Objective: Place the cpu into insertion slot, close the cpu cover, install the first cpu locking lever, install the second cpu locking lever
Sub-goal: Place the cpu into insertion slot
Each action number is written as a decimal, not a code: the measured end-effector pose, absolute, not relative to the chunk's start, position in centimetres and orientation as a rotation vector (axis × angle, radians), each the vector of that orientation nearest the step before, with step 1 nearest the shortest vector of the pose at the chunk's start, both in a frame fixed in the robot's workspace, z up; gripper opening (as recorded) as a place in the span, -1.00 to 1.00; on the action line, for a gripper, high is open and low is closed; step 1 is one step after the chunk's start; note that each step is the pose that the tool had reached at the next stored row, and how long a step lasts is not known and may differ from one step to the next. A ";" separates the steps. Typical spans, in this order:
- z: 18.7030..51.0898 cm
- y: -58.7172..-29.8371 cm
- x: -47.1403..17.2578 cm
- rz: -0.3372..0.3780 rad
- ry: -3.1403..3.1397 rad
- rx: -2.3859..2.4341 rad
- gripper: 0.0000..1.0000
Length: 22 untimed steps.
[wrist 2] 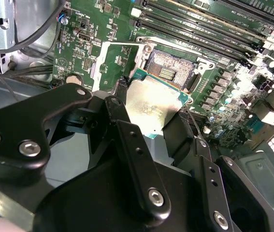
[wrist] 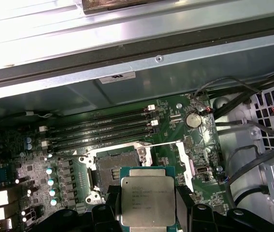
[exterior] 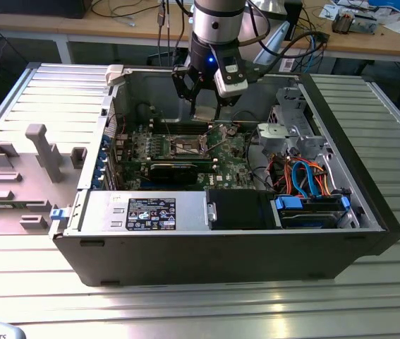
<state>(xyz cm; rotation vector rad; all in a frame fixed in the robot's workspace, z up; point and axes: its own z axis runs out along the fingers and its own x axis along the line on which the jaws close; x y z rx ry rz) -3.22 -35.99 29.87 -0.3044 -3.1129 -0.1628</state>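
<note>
Claw (wrist: 148, 218) closed on two opposite edges of the cpu (wrist: 148, 195), holding it flat above the green circuit board (wrist: 173, 125). The uncovered insertion slot (wrist: 113, 166) lies just ahead of the cpu, toward the board's memory-slot edge and seemingly not squarely beneath it.

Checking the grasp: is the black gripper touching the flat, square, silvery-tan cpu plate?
Touching. In the first wrist view the gripper clamps two opposite edges of the cpu, with no gap showing on either side.
</note>
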 end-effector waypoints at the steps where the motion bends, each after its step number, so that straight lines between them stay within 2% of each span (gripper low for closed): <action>1: 29.9 -36.0 -3.2 -0.163 -3.113 -0.306 0.08; 22: 29.8 -36.0 -3.2 -0.163 -3.110 -0.341 0.08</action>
